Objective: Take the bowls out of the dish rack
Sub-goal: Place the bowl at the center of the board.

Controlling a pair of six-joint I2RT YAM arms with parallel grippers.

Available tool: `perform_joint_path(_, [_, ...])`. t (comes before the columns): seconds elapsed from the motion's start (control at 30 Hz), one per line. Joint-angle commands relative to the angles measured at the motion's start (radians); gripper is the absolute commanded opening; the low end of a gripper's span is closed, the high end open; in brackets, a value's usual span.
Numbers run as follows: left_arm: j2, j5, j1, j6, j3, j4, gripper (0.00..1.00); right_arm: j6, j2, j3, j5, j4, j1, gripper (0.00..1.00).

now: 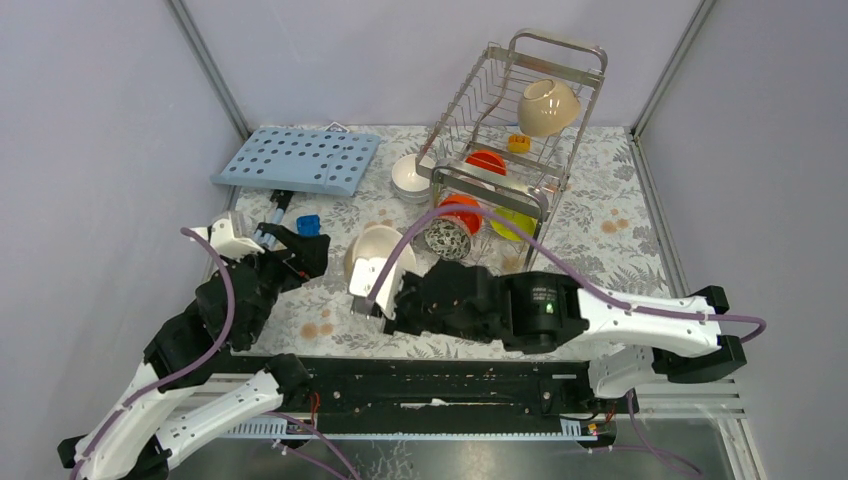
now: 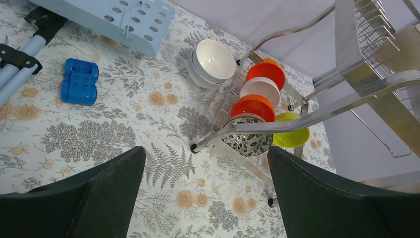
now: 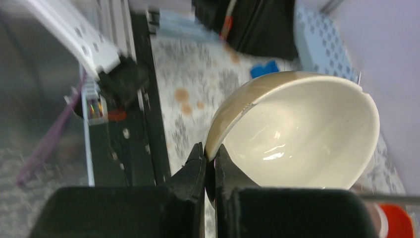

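The steel wire dish rack (image 1: 520,110) stands at the back right. A cream-beige bowl (image 1: 547,105) rests on its upper tier. The lower tier holds orange-red bowls (image 1: 461,207), a white bowl (image 1: 511,188), a speckled bowl (image 1: 447,238) and a lime-green bowl (image 1: 513,224). They also show in the left wrist view, with the speckled bowl (image 2: 249,140) nearest. Two stacked white bowls (image 1: 409,177) sit on the table left of the rack. My right gripper (image 3: 210,156) is shut on the rim of a cream bowl (image 3: 297,134), held left of the rack (image 1: 375,252). My left gripper (image 2: 205,193) is open and empty above the table.
A light-blue perforated board (image 1: 300,158) lies at the back left. A small blue block (image 1: 308,224) sits beside my left gripper (image 1: 308,250), with a light-blue-and-black tool (image 2: 20,54) close by. The table has a floral cloth (image 2: 148,129). Grey walls close in the sides.
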Motion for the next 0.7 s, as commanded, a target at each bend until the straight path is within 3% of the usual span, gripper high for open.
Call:
perform_joint_path(0.0, [-0.031, 0.01, -0.001, 0.058, 0.043, 0.058, 0.99, 0.022, -0.129, -0.214, 0.151, 0.117, 0.03, 0.0])
perform_joint_path(0.23, [-0.102, 0.192, -0.003, 0.097, 0.046, 0.079, 0.99, 0.085, -0.252, -0.567, 0.234, 0.094, 0.116, 0.0])
perform_joint_path(0.4, [-0.105, 0.423, -0.003, 0.075, -0.014, 0.088, 0.99, 0.077, -0.223, -0.663, 0.327, 0.046, 0.212, 0.0])
perform_joint_path(0.67, [0.065, 0.671, -0.003, 0.042, -0.063, -0.049, 0.99, 0.102, -0.14, -0.707, 0.336, -0.021, 0.289, 0.0])
